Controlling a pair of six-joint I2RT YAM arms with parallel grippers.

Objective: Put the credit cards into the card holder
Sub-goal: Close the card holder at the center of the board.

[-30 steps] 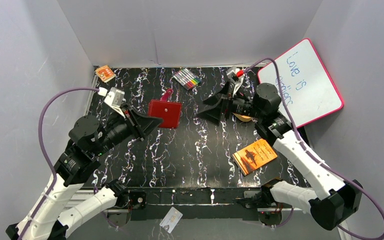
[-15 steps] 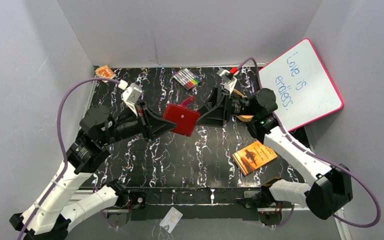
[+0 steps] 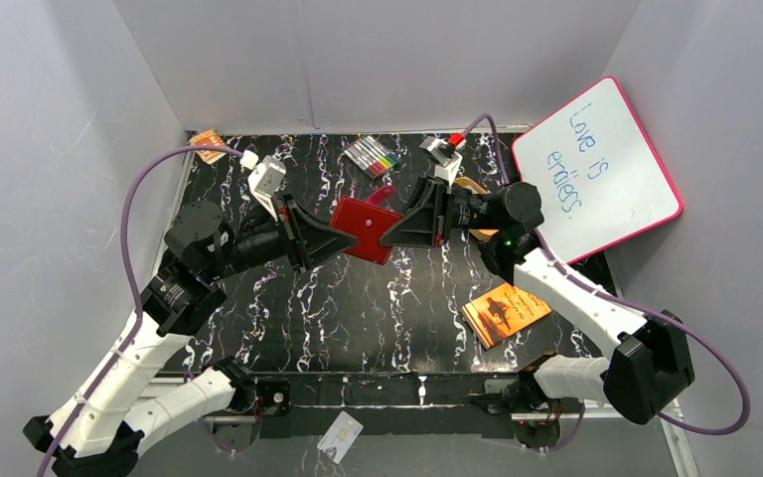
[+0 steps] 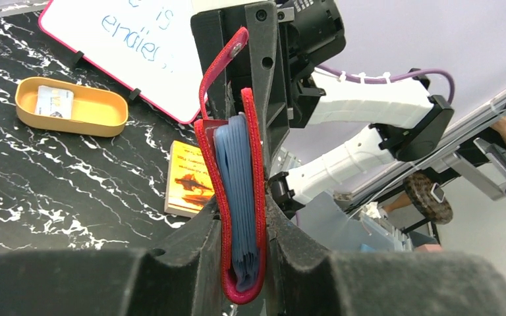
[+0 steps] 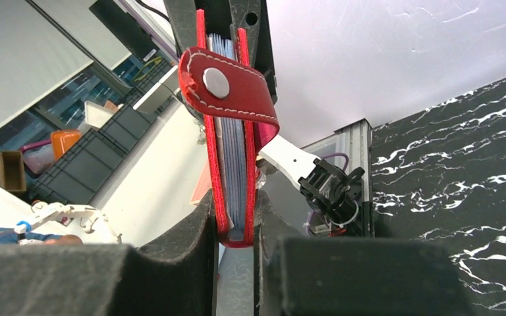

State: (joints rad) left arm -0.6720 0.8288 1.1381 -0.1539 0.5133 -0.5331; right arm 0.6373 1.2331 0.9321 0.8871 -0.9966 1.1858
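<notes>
**Clamped from both sides**

Held in mid-air above the table [image 3: 358,308]: the card holder [image 3: 366,227], folded, tab sticking up. Pinched tight by left gripper [image 3: 346,238] at one edge and right gripper [image 3: 395,229] at the other. Farther off, one credit card [image 4: 54,102] lying in the orange tray [image 4: 99,122].

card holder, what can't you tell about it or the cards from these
- Card holder pockets: edge-on in both wrist views, clamped between left gripper and right gripper; contents unreadable.
- Card in orange tray: print too small in left wrist view; right arm mostly covers it from above.
</notes>
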